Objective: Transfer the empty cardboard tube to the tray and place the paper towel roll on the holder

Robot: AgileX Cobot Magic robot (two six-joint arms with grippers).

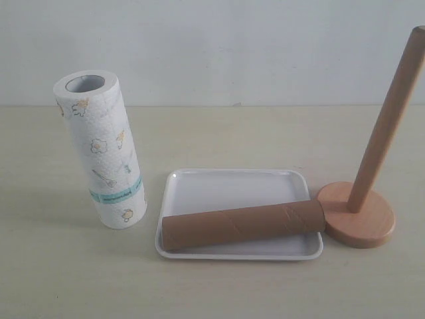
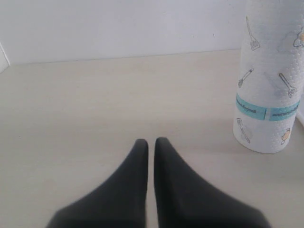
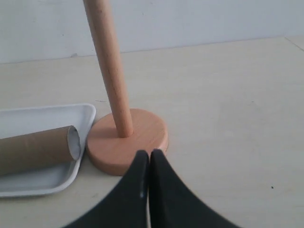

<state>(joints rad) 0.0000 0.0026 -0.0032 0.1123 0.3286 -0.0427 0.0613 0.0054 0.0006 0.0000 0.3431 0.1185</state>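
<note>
The brown cardboard tube (image 1: pixel 243 226) lies lengthwise across the front of the white tray (image 1: pixel 226 186); its open end (image 3: pixel 72 142) shows in the right wrist view. The paper towel roll (image 1: pixel 101 151) stands upright on the table left of the tray. The wooden holder (image 1: pixel 356 216) stands right of the tray with its post bare. Neither gripper appears in the exterior view. My left gripper (image 2: pixel 151 141) is shut and empty, short of the roll (image 2: pixel 269 80). Shut and empty too, my right gripper (image 3: pixel 149 153) sits just before the holder's base (image 3: pixel 127 142).
A pale wall rises behind the light wooden table (image 1: pixel 212 286). The tray rim (image 3: pixel 80 156) lies close against the holder's disc base.
</note>
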